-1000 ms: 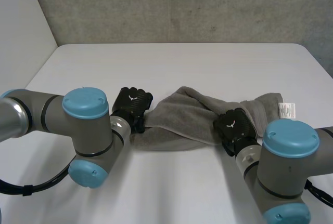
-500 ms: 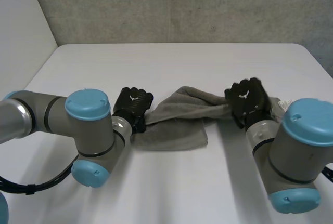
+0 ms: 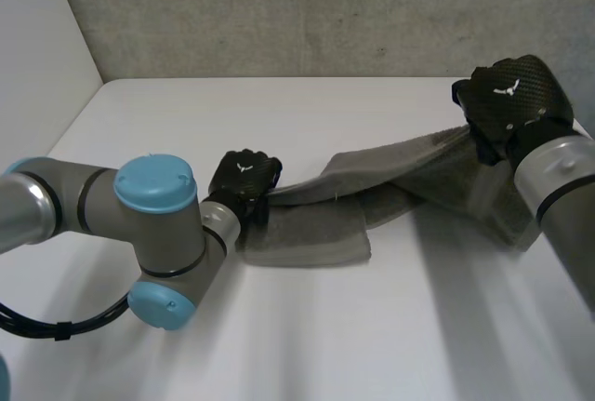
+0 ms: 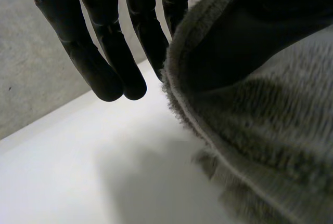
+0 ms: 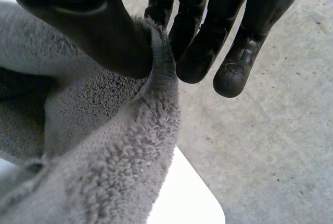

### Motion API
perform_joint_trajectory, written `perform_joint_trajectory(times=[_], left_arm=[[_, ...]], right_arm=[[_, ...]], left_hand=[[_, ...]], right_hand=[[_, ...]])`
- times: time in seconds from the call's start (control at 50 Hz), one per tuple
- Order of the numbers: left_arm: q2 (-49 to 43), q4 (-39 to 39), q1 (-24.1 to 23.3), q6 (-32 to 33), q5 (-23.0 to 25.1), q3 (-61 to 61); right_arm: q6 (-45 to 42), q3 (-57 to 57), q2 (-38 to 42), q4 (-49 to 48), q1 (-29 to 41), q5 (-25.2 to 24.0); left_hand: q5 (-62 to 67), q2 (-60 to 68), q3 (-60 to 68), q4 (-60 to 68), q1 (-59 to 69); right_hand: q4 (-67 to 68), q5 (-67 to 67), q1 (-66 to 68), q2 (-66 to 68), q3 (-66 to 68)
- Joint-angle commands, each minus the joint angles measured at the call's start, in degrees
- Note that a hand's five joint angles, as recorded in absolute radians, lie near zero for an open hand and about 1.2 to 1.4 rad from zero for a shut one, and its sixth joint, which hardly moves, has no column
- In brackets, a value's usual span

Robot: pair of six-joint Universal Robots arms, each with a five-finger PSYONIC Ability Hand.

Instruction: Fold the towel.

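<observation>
Two hands, one towel: the right end is up in the air, the left end down at the bench.

The right hand [image 3: 509, 103] pinches the towel's [image 3: 390, 178] edge between thumb and fingers, high over the far right of the bench [image 3: 279, 113]. The left hand [image 3: 244, 180] sits low near the bench with the towel's left edge caught between its thumb and fingers. The grey towel stretches in a sagging band between them. One flap lies flat on the bench just beside the left hand, and another hangs loose below the right hand.
</observation>
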Motion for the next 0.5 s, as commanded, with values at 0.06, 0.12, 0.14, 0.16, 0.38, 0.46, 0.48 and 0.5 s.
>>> perform_joint_trajectory(times=[0.06,0.12,0.14,0.16,0.38,0.46,0.48,0.5], left_arm=[[4.0,-0.7,1.6,0.1,2.4,3.6],[4.2,-0.7,2.3,0.9,2.4,5.3],[4.2,-0.6,3.2,2.2,2.3,7.1],[4.1,-0.6,3.9,4.1,2.2,9.0],[3.9,19.4,5.7,17.6,0.9,21.2],[6.6,30.0,6.3,16.5,-0.1,20.6],[7.7,31.5,6.3,15.6,-0.2,19.7],[7.7,31.5,6.3,15.6,-0.2,19.7]], right_arm=[[-3.1,-16.8,8.8,12.7,-2.6,-3.7],[-4.4,-20.3,11.4,13.5,-2.5,-3.8],[-5.9,-23.4,13.9,13.7,-2.1,-3.3],[-7.4,-26.3,16.4,13.7,-1.7,-3.2],[-10.8,-39.4,26.5,-26.3,-0.5,-1.6],[-10.7,-34.9,24.8,-43.7,-0.2,-1.8],[-10.5,-33.1,23.7,-46.2,-0.1,-2.9],[-10.5,-33.0,23.7,-46.2,-0.1,-2.9]], left_hand=[[-15.6,-6.4,-8.1,-7.1,-3.7],[-15.6,-6.4,-8.1,-7.1,-3.7],[-15.6,-6.4,-8.1,-7.1,-3.7],[-15.6,-6.4,-8.1,-7.1,-3.7],[-15.6,-6.4,-8.1,-7.1,-3.7],[-15.6,-6.4,-8.1,-7.1,-3.7],[-15.6,-6.4,-8.1,-7.1,-3.7],[-15.6,-6.4,-8.1,-7.1,-3.7]], right_hand=[[3.2,3.0,3.4,4.8,3.5],[3.2,3.0,3.4,4.8,3.5],[3.2,3.0,3.4,4.8,3.5],[3.2,3.0,3.4,4.8,3.5],[3.2,3.0,3.4,4.8,3.5],[3.2,3.0,3.4,4.8,3.5],[3.2,3.0,3.4,4.8,3.5],[3.2,3.0,3.4,4.8,3.5]])
